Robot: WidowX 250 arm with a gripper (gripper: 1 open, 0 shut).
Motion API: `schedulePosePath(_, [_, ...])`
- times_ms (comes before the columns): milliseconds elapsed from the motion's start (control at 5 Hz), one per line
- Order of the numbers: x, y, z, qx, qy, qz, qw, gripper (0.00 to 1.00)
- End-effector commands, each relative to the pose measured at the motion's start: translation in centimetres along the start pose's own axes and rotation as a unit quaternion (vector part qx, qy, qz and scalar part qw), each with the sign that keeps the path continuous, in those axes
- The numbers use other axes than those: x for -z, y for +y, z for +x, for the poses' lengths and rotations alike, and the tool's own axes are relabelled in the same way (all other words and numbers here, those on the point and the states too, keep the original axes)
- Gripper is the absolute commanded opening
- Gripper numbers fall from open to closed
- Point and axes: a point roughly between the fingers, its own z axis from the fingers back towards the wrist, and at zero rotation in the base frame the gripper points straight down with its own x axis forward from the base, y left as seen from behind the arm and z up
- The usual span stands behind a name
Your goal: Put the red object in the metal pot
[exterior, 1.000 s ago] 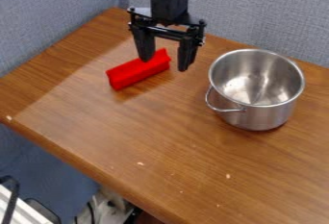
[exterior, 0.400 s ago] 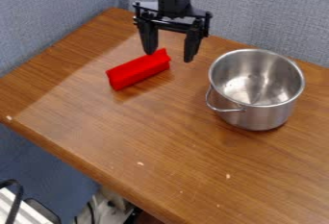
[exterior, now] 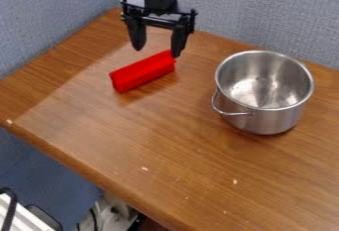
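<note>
The red object [exterior: 142, 71] is a long bright block lying flat on the wooden table [exterior: 133, 146], angled up toward the right. The metal pot [exterior: 264, 91] stands upright to its right, shiny and empty, with a small loop handle on its near-left rim. My gripper [exterior: 157, 44] hangs just behind and above the block's upper end, its black fingers [exterior: 135, 37] spread wide and pointing down. It is open and nothing is between the fingers. A short gap separates block and pot.
A blue-grey fabric wall [exterior: 54, 7] backs the table on the left and rear. The table's front edge [exterior: 79, 171] runs diagonally, with cables and floor clutter below it.
The gripper has moved left and slightly back, from between block and pot to above the block's upper end. It stays open. Block and pot have not moved.
</note>
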Motion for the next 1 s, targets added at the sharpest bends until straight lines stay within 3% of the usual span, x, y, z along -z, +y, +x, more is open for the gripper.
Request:
schedulePosePath(0, [0.9,0.6,0.3,0.004,-0.016,0.017,0.9997,1.00])
schedulePosePath(200, [0.5,0.4,0.8,0.002,-0.020,0.019,0.9996,1.00])
schedulePosePath(600, [2.2,0.6,0.8,0.009,-0.015,0.023,0.9996,1.00])
schedulePosePath(800, [2.4,1.0,0.7,0.000,-0.013,0.023,0.9997,0.00])
